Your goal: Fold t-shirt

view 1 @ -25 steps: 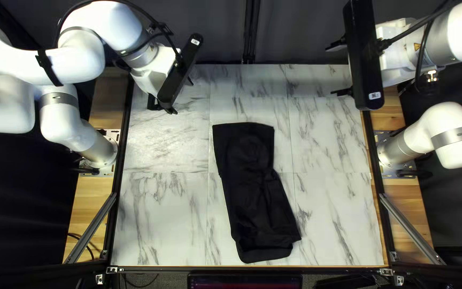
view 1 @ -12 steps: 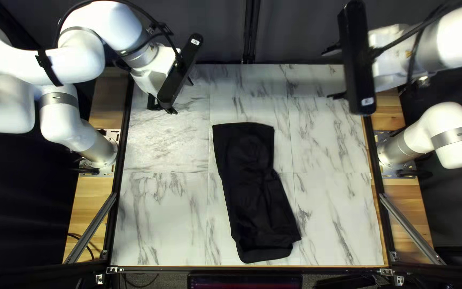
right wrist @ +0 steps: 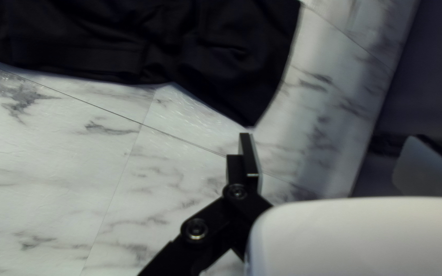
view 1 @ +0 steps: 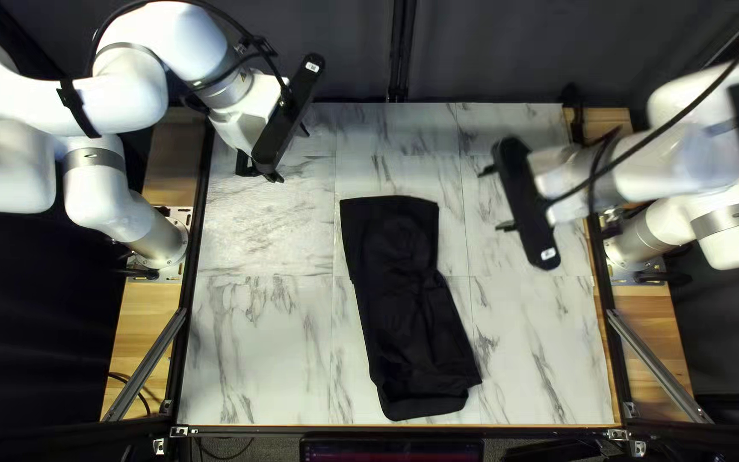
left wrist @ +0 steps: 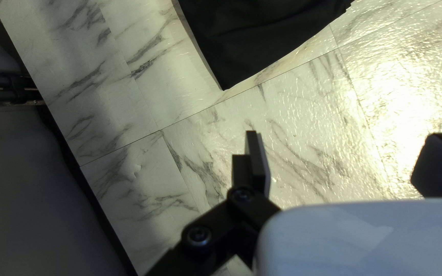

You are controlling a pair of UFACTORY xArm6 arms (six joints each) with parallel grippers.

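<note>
Lying on the table (view 1: pixel 258 342), the black t-shirt (view 1: pixel 412 316) makes a long, thin strip that runs from its far end down toward the near edge, and its near end leans a bit to the right. It looks like the sides may be tucked in already, so I think the next job is to fold the long strip shorter. The right gripper (right wrist: pixel 330 136) is up beside the far end of the t-shirt, and it is the nearer one. Its fingers (right wrist: pixel 250 158) are spread wide with nothing between them. From there, a corner of the t-shirt is just ahead of one fingertip, and the rest of the cloth is ahead and off to that finger's outer side. I can't tell if the tip touches the corner. The left gripper (left wrist: pixel 345 134) is also wide and has nothing in it. It is farther off, past the other side of that same end, with the t-shirt ahead of it. To grab that end, the right one would need to slide over so cloth gets between its fingers. If it shuts where it is, it could miss the corner.
</note>
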